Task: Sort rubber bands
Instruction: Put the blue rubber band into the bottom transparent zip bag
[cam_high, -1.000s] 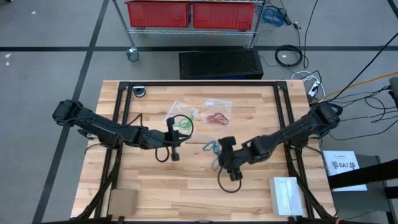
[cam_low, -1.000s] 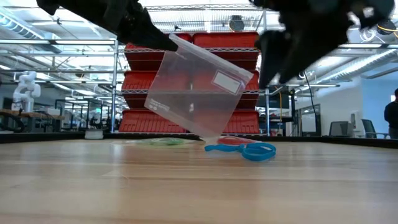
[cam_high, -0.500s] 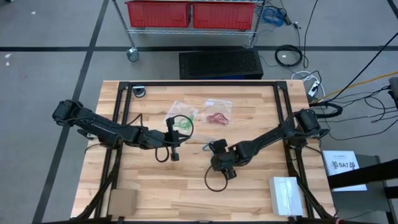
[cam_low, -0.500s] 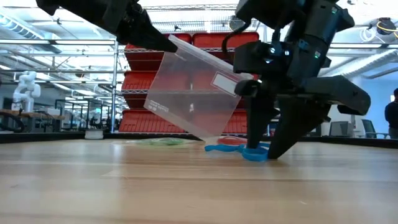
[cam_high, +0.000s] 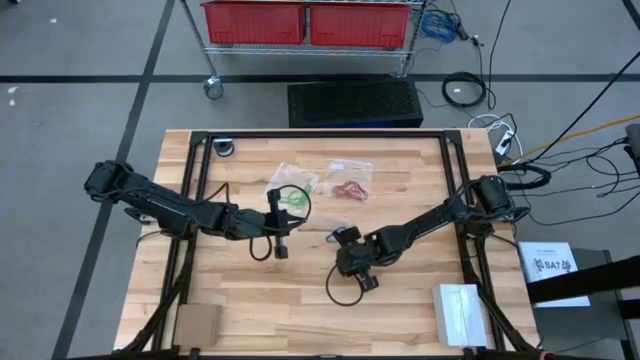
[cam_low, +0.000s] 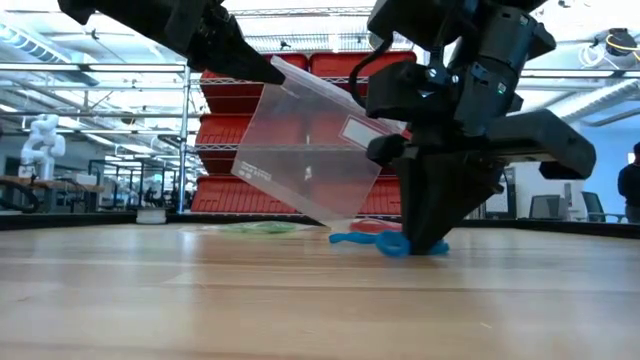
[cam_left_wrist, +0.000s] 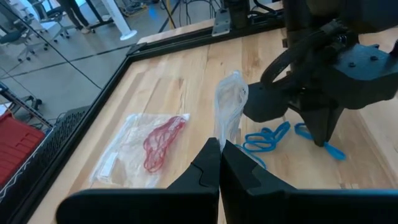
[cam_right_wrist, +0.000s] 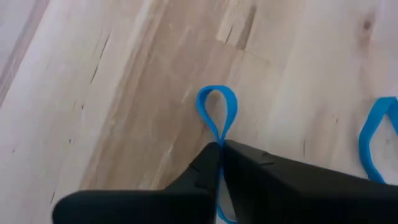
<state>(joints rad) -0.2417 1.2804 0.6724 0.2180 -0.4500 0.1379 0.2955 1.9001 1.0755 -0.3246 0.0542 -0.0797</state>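
My left gripper (cam_high: 285, 222) is shut on a clear zip bag (cam_low: 310, 150) that hangs above the table; it also shows edge-on in the left wrist view (cam_left_wrist: 229, 109). My right gripper (cam_high: 346, 262) stands on the table, shut on a blue rubber band (cam_right_wrist: 217, 109). More blue bands (cam_left_wrist: 264, 140) lie loose on the wood beside it. A flat clear bag with green bands (cam_high: 292, 197) and one with red bands (cam_high: 350, 187) lie farther back. My left gripper pinches the clear bag's upper corner (cam_low: 278, 68) between its two fingers. The bag hangs tilted below the fingers, its lower corner (cam_low: 335, 220) close above the table. My right gripper pinches the blue band (cam_right_wrist: 219, 138) between its two fingertips, pointing down from above. The band's free loop (cam_right_wrist: 217, 102) lies flat on the table beyond the fingers.
A black frame (cam_high: 320, 135) runs around the table top. A white box (cam_high: 460, 312) stands at the near right corner and a cardboard piece (cam_high: 197, 322) at the near left. Red crates (cam_low: 300, 190) stand on a shelf beyond the far edge.
My right gripper has come down to the table over the blue bands and shut on one of them.
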